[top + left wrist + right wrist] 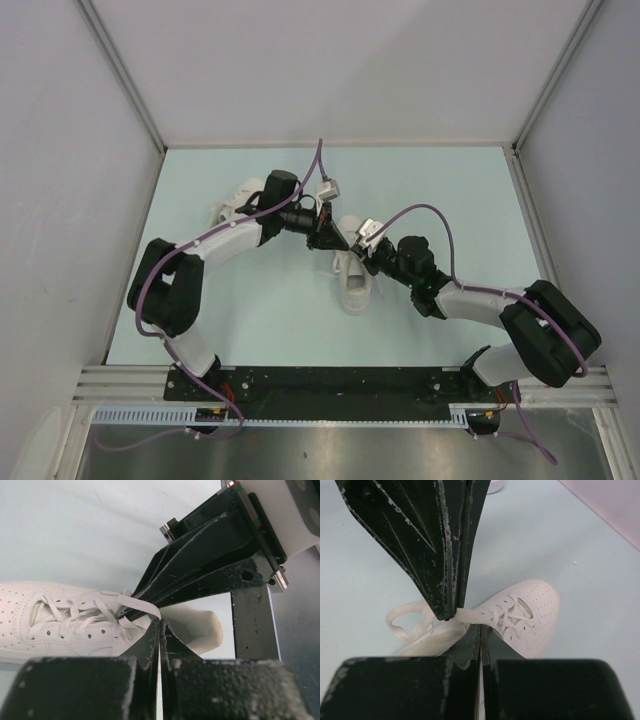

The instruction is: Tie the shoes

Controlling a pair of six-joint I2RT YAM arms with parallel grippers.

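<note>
My left gripper [159, 625] and right gripper [481, 630] each pinch the sneaker [520, 615]'s thin lace [470, 615]: soft, floppy, slippery; grip near ends.

White shoe [60, 625], two closed pincers pinching lace [142, 607]

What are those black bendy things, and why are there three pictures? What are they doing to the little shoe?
The black bendy things are two robot arms bolted to a table. One picture looks down from above; the other two come from cameras on each arm's wrist. Two small white shoes lie on the table: one in the middle and another further back, partly hidden behind the left arm. Each arm ends in pinching jaws. The left gripper and the right gripper are both shut on that middle shoe's white lace.
</note>
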